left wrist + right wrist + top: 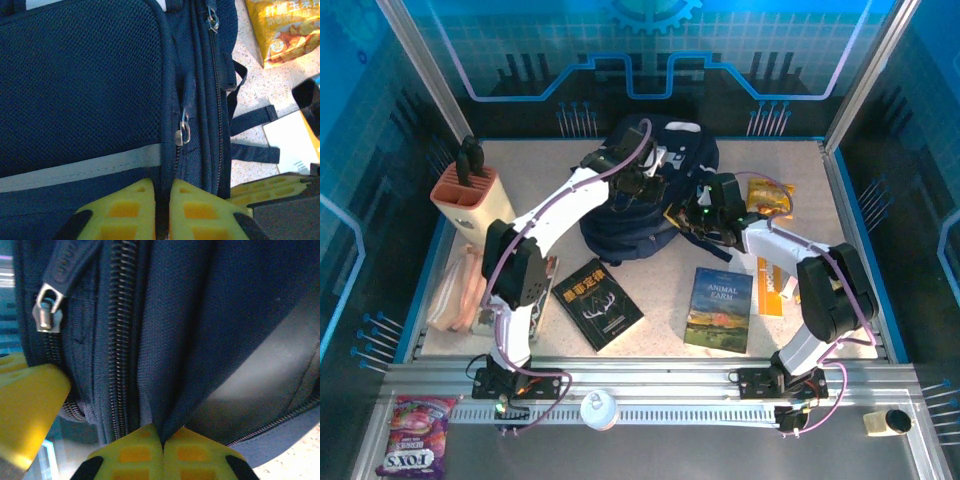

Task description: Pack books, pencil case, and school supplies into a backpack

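Item 1, backpack [630, 238]: large, dark navy, slumped on the bench [665, 285] at upper centre of the overhead frame, between the 2 arms. In the left wrist view, mesh panel at upper left, grey stripe [80, 167] across lower left, metal zipper pull [182, 131] at centre, dark straps [252, 117] trailing to the right. Item 2, left pincer [162, 195]: yellow pads at bottom centre of its wrist view, drawn together to a thin slit and clamped on a ridge of backpack fabric; overhead, at the backpack's upper middle. Item 3, right pincer [162, 442]: yellow pads at bottom centre of its wrist view, pressed together on a fold of navy backpack fabric, with a zipper track and second zipper pull [47, 310] at upper left; overhead, at the backpack's right edge. Item 4, black book [597, 303]: flat, cover up, lower centre-left, just below the backpack. Item 5, Animal Farm book [719, 309]: flat, cover up, lower centre-right, apart from the black book. Item 6, pencil case [460, 290]: pale pink, long, at the left edge below the knife block [470, 200]. Item 7, orange-and-white pack [772, 285]: flat at right, beside the right arm. Item 8, yellow snack bag [770, 195]: upper right, near the backpack.
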Motion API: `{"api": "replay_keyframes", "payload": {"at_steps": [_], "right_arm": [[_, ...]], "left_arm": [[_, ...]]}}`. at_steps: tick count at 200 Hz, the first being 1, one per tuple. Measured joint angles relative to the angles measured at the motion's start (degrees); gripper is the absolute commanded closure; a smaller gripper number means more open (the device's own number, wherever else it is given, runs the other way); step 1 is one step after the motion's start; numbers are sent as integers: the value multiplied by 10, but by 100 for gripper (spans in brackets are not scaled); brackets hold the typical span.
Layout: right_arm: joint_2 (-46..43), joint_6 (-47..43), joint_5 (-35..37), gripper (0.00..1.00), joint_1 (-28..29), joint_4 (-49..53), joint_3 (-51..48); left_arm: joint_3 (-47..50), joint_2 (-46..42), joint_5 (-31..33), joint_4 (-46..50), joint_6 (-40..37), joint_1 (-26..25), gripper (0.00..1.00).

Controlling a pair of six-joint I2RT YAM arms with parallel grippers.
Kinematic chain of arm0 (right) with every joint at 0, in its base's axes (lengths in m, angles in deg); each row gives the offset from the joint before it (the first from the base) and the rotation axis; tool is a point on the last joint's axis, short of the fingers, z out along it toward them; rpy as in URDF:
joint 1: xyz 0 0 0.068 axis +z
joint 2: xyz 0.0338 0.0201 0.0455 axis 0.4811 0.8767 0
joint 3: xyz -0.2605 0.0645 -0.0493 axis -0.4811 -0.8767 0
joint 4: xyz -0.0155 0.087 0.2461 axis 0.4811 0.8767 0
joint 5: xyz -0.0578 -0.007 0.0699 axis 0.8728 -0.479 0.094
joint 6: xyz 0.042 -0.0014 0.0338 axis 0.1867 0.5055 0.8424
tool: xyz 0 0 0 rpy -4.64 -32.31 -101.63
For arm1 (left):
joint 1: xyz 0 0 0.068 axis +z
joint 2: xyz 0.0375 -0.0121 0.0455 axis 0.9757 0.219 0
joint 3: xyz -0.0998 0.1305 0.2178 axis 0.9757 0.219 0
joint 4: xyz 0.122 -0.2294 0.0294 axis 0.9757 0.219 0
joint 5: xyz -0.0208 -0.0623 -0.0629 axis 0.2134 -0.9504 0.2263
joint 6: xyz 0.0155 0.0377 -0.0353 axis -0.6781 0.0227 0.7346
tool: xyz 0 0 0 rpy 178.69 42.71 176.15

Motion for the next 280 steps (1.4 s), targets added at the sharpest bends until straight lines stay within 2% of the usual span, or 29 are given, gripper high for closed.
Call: {"api": "replay_keyframes", "payload": {"at_steps": [17, 29, 45, 67, 90, 121, 164, 209, 280], "right_arm": [[0, -7, 2, 98, 4, -1, 2], [2, -12, 3, 99, 5, 0, 4], [5, -19, 3, 99, 8, 4, 11], [9, -26, 3, 99, 15, 7, 26], [10, -33, 3, 99, 21, 11, 40], [14, -37, 3, 99, 25, 15, 52], [22, -37, 3, 99, 30, 19, 58], [22, -37, 3, 98, 31, 21, 59], [22, -39, 2, 98, 31, 21, 60]], "left_arm": [[48, -51, 7, -19, 24, 0, 56], [89, -101, 14, -33, 38, 0, 49], [152, -174, 23, -55, 66, -1, 43], [236, -256, 41, -81, 101, -9, 41], [311, -288, 63, -96, 142, -37, 41], [376, -273, 88, -99, 196, -80, 46], [370, -207, 143, -113, 244, -125, 54], [315, -153, 190, -104, 249, -125, 61], [310, -146, 252, -105, 275, -125, 65]]}}
